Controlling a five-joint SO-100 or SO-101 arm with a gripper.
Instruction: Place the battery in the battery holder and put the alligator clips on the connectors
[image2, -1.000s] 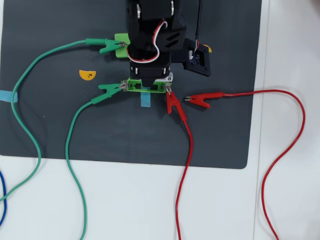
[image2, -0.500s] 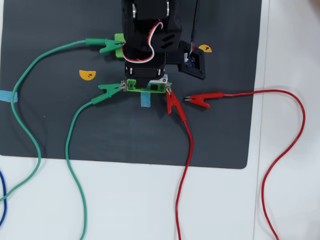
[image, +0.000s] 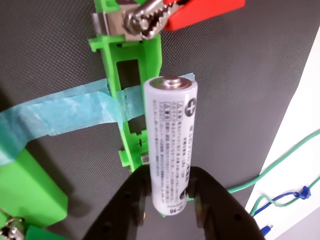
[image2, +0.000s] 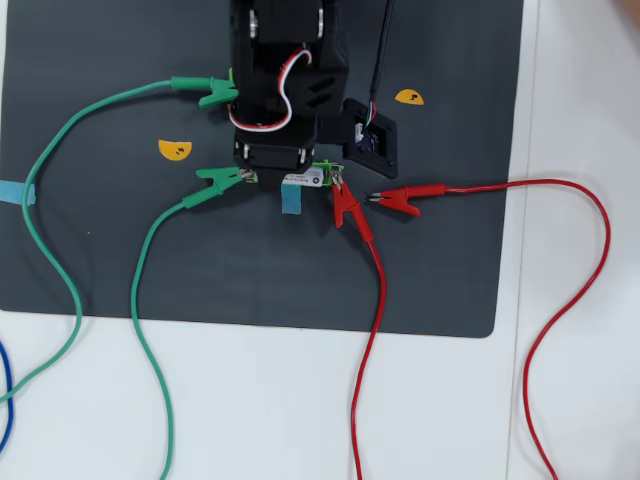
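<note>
My gripper (image: 170, 181) is shut on the battery (image: 171, 145), a white cell with its metal end tilted up toward the wrist camera. The battery hangs just above and slightly right of the slot of the narrow green battery holder (image: 131, 55), which is taped to the mat. A red alligator clip (image: 186, 12) bites the metal connector tab (image: 107, 23) at the holder's far end. In the overhead view the gripper (image2: 292, 170) holds the battery (image2: 304, 178) over the holder (image2: 325, 166). The red clip (image2: 347, 208) is at its right end and a green clip (image2: 222, 180) at its left end.
Teal tape (image: 60, 112) crosses the holder. A wider light-green block (image: 25, 192) lies at the lower left of the wrist view. A loose red clip (image2: 402, 197) and a second green clip (image2: 205, 92) lie on the black mat (image2: 450, 270), with orange half-disc stickers (image2: 174, 150).
</note>
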